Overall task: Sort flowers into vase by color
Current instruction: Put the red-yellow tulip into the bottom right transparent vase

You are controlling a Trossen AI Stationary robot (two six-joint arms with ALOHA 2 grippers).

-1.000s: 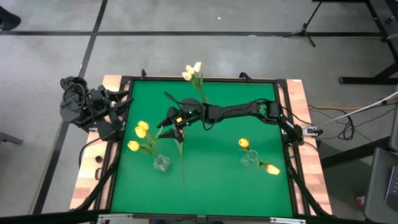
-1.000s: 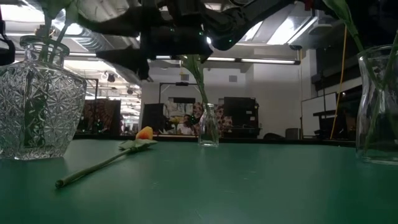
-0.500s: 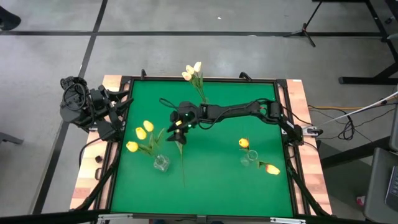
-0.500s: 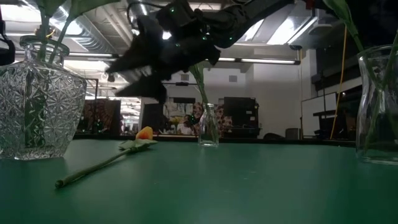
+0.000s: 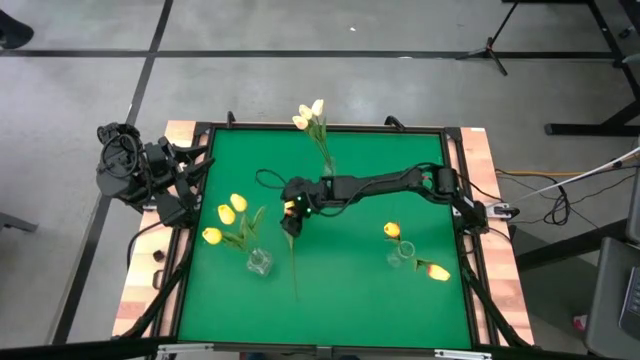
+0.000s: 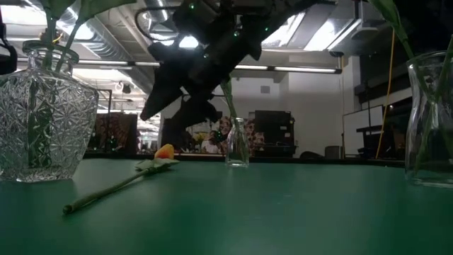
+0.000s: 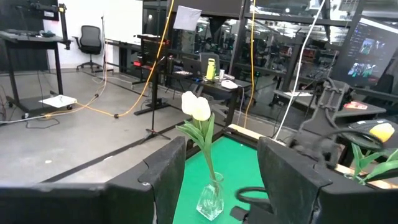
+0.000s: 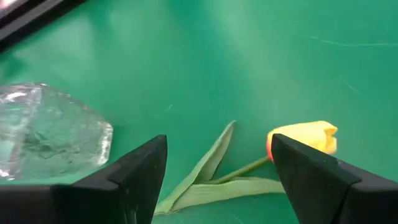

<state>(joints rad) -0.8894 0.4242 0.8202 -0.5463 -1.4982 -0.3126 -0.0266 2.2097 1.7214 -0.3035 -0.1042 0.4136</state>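
A loose tulip lies flat on the green table (image 5: pixel 370 290). Its orange-yellow head (image 6: pixel 164 151) points toward the far side and its long stem (image 5: pixel 294 265) runs toward the near edge. My right gripper (image 5: pixel 291 218) hangs open just above the head (image 8: pixel 305 138) and leaves (image 8: pixel 208 177), slanting down, touching nothing. Yellow tulips (image 5: pixel 228 212) stand in a cut-glass vase (image 5: pixel 259 262), white ones (image 5: pixel 310 115) in a small far vase (image 6: pixel 237 145), and orange-yellow ones (image 5: pixel 392 230) in a right vase (image 5: pixel 404 256). My left gripper (image 7: pixel 224 180) waits open at the table's left edge.
The cut-glass vase (image 8: pixel 50 134) stands close to my right gripper, on its left side toward the near edge. A black frame (image 5: pixel 460 200) rims the table. Bare green surface lies between the vases, in the middle and along the near edge.
My right gripper has tipped from nearly level to slanting down. It has rolled a little and sunk toward the loose tulip's head, shifting slightly to the right. Its fingers stay open. The tulip has not moved.
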